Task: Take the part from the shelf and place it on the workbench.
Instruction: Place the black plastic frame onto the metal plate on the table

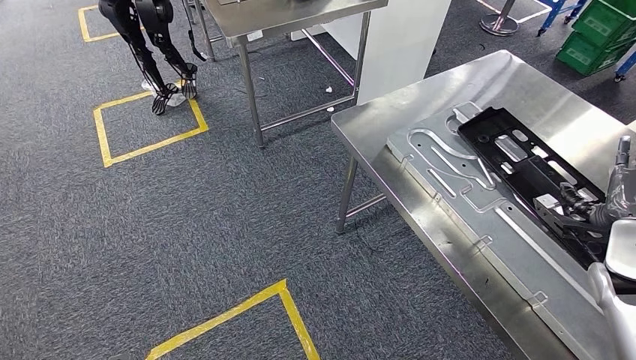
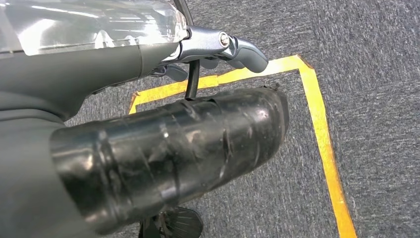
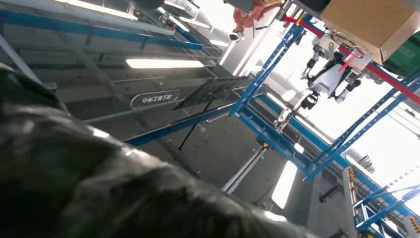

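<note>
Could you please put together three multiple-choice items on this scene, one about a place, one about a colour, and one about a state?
1. Where does the black part lie?
A. On the carpet inside a taped square
B. On the grey fixture plate on the steel workbench
C. In a green crate

2. What colour is the tape marking squares on the carpet?
A. Yellow
B. Red
C. White

3. What is the right hand doing?
A. Hanging beside the floor
B. Raised high above the bench, holding nothing
C. Resting at the near end of the black part

Answers:
1. B, since the head view shows the part on the cut-out plate on the bench.
2. A, since the taped outlines are plainly yellow.
3. C, since the hand sits on the part's near end; whether it grips cannot be told.
</note>
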